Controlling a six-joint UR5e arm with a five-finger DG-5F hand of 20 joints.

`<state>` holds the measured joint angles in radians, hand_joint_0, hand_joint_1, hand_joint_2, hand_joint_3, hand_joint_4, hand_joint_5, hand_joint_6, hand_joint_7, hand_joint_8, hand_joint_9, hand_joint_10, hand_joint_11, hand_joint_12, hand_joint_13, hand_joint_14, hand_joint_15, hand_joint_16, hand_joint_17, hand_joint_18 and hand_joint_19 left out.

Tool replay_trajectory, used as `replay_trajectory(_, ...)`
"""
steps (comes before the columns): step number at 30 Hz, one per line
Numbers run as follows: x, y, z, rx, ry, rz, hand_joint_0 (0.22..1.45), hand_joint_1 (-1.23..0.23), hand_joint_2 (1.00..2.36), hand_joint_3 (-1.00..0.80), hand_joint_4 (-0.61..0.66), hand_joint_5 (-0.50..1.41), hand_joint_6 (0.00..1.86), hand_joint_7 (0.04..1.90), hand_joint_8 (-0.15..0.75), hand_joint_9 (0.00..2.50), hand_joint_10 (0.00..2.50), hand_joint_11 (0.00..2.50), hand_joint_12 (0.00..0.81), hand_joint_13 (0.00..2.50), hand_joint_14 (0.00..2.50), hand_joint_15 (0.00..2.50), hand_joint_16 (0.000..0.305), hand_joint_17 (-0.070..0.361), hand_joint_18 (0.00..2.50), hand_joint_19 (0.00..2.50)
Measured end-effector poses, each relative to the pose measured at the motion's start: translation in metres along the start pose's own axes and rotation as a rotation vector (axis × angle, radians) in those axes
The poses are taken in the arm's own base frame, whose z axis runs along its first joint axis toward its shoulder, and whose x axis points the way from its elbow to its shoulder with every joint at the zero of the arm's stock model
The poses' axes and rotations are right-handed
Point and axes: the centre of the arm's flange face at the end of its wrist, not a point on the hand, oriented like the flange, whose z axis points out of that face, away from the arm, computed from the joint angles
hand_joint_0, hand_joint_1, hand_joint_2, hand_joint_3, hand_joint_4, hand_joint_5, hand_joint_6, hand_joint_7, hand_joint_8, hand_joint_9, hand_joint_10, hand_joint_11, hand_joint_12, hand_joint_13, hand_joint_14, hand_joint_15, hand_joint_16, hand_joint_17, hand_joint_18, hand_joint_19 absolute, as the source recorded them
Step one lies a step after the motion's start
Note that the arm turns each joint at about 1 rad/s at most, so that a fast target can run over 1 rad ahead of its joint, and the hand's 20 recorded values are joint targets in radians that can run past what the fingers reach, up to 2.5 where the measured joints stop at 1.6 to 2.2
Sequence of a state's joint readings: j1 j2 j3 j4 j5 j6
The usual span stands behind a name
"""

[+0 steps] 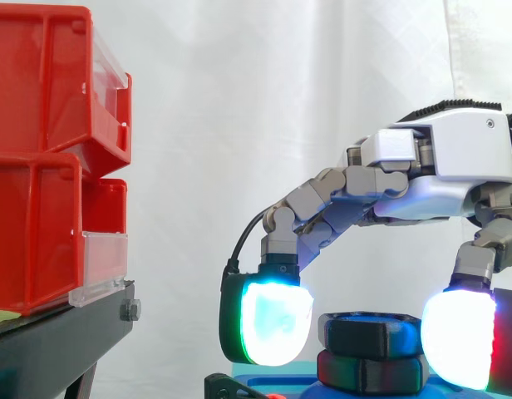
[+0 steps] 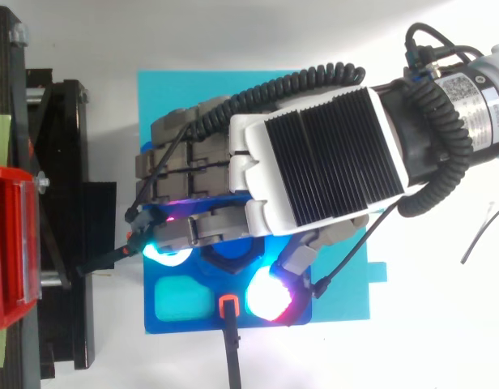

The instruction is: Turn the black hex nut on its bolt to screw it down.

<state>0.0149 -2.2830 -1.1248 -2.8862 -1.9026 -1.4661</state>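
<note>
hand (image 1: 439,166) over black hex nut (image 1: 374,337), red bins (image 1: 48,150)

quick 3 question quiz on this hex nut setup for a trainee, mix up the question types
1. True or false: the red bins sit on a black stand.
2. Where is the hand?
A. beside the bins
B. over the black hex nut
C. flat against the curtain
3. Fill in: seen from the top, the base plate under the nut is coloured ____.

Key: 1 true; 2 B; 3 blue.
</note>
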Motion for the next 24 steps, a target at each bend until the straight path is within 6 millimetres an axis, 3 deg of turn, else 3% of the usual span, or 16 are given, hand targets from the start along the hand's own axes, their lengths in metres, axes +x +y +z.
replay_trajectory(10, 0.0005, -0.007, -0.0042, 0.012, 0.008, -0.013, 0.44, -0.79, 1.0, -0.5, 0.15, -0.16, 0.61, 1.02, 0.226, 0.61, 0.01, 0.18, 0.318, 0.58, 0.01, 0.26, 0.055, 0.124, 0.48, 0.34)
replay_trajectory(24, 0.0008, -0.0105, -0.0068, 0.019, 0.013, -0.021, 0.45, -0.78, 1.0, -0.5, 0.16, -0.16, 0.66, 0.94, 0.223, 0.61, 0.01, 0.2, 0.312, 0.59, 0.01, 0.27, 0.054, 0.121, 0.47, 0.34)
